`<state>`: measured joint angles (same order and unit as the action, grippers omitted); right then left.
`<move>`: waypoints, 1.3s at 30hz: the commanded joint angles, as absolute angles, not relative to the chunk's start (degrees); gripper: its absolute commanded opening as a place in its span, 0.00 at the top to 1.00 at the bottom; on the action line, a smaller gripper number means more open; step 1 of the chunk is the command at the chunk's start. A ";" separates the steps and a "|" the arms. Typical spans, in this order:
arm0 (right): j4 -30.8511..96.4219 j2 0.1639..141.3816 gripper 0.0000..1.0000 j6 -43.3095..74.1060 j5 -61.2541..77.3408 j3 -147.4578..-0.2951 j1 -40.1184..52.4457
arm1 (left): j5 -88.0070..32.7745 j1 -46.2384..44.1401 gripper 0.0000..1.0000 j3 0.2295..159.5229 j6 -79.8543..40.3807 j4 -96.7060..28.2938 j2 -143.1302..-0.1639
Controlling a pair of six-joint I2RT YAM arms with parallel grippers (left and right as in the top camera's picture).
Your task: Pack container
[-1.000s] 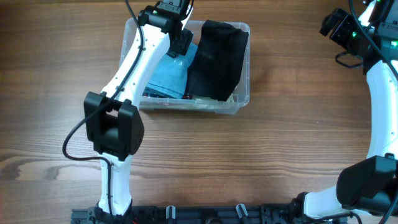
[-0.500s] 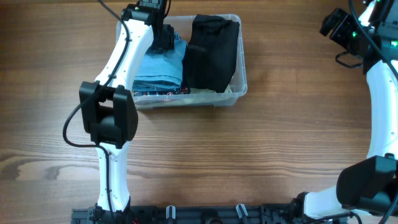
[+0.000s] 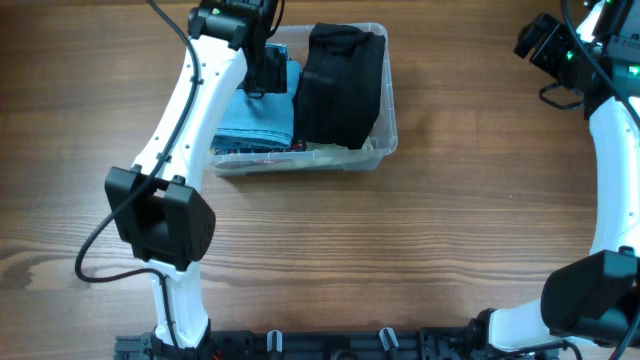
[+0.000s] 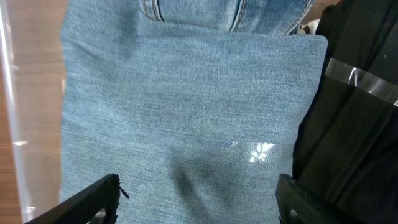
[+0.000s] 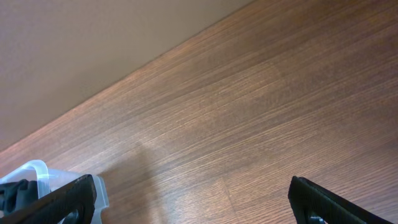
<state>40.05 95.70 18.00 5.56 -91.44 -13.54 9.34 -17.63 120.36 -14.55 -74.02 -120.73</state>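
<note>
The clear plastic container (image 3: 388, 130) stands at the back of the table, left of centre. Folded blue jeans (image 3: 258, 118) lie in its left half and a folded black garment (image 3: 340, 85) fills its right half. My left gripper (image 3: 262, 72) hovers over the jeans, open and empty. In the left wrist view its fingers (image 4: 198, 193) straddle the jeans (image 4: 186, 106), with the black garment (image 4: 354, 112) at the right. My right gripper (image 3: 535, 40) is open and empty at the far right, raised above bare table. The right wrist view shows its spread fingers (image 5: 196, 196) and a container corner (image 5: 37, 171).
The wooden table (image 3: 450, 230) surrounds the container. A black rail with clamps (image 3: 330, 345) runs along the front edge. A wall (image 5: 74, 50) rises beyond the table's back edge in the right wrist view.
The container has slid left and toward the back and now sits straighter. My left arm swung left with it and its gripper stays over the jeans. The right arm has not moved.
</note>
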 commanded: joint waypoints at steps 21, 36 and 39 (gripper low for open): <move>39.92 96.18 0.00 18.59 6.04 -91.79 -13.41 | 3.90 -17.47 0.00 102.43 -22.76 -60.36 -102.37; 39.92 96.18 0.00 18.59 6.04 -91.79 -13.41 | 7.38 -12.84 0.00 102.43 -24.25 -72.14 -79.66; 39.92 96.18 0.00 18.61 6.04 -91.79 -13.41 | 8.38 -9.43 0.00 102.19 -22.72 -71.20 -72.60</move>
